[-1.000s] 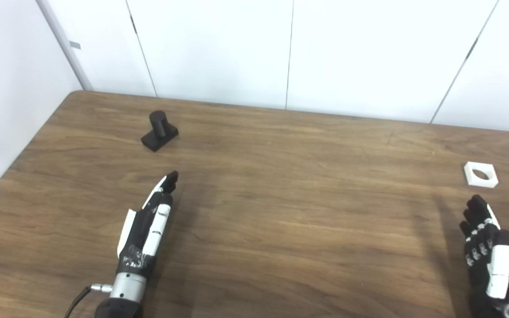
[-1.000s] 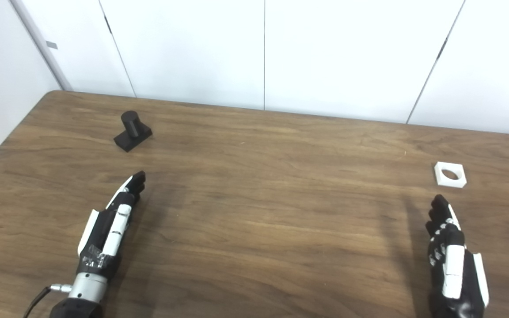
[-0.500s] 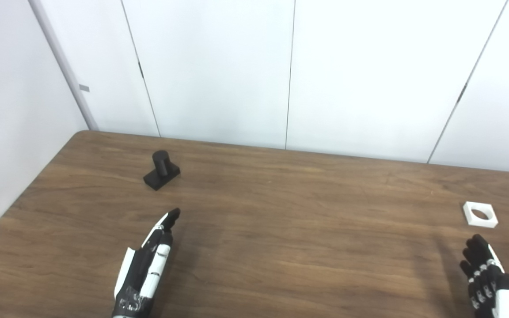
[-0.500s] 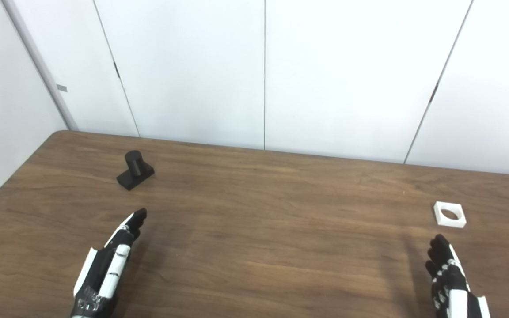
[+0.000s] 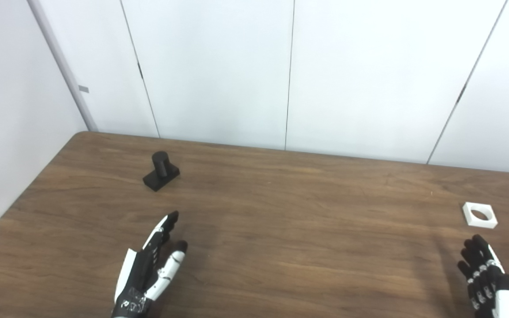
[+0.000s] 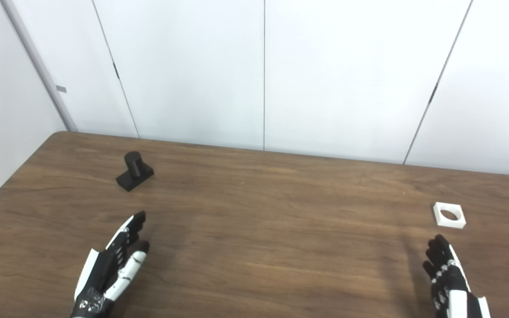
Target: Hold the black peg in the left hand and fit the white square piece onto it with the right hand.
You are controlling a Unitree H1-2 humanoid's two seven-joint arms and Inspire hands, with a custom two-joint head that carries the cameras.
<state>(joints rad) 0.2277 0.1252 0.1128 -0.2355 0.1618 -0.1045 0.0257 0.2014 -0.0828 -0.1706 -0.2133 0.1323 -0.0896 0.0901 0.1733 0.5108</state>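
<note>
Left hand: my black-and-white robot left hand sits nearest me at the lower left, over the brown wood-grain counter; fingers stretched forward, thumb splayed off to the side, holding nothing.
Right hand: my black-and-white robot right hand is at the lower right edge, partly cut off by the frame; the fingers I can see are extended and slightly spread, nothing in them.
White piece: the flat white square piece with a round hole through its middle lies flat on the counter just beyond the right fingertips, not touching them.
Black peg: the matte black short round peg standing upright on a black rectangular base sits farther back on the left, well beyond the left hand.
Backdrop: plain white wall panels behind the counter's far edge.
</note>
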